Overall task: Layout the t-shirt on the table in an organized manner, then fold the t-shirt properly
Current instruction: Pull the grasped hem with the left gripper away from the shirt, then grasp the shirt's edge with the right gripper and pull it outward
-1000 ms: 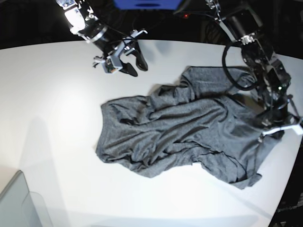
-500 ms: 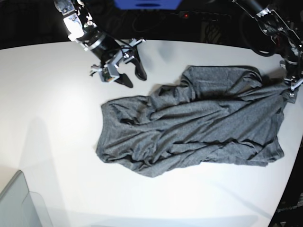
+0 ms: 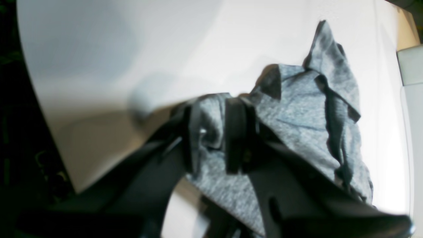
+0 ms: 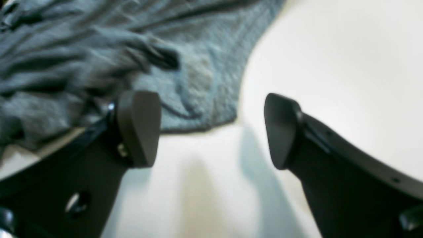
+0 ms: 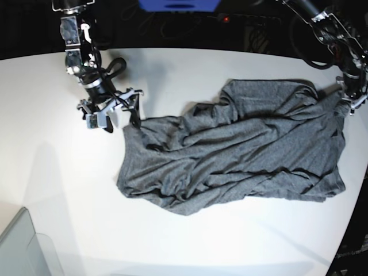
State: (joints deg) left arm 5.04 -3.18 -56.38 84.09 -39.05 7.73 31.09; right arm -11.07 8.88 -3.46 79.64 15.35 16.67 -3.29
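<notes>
The dark grey t-shirt lies creased and spread across the white table. My right gripper is at the shirt's upper-left corner in the base view. In the right wrist view the right gripper is wide open over bare table, and the t-shirt's edge lies just ahead, by the left finger. My left gripper is at the shirt's far right corner. In the left wrist view the left gripper has its jaws a little apart, with a fold of the t-shirt between them.
A translucent grey bin corner sits at the front left of the table. The table's curved edge runs close to the shirt's right side. Dark cables and a blue object lie behind the back edge.
The left gripper pulled the shirt's right corner back and outward, spreading the cloth, then loosened its jaws. The right gripper came down and left to the shirt's upper-left corner and opened wide.
</notes>
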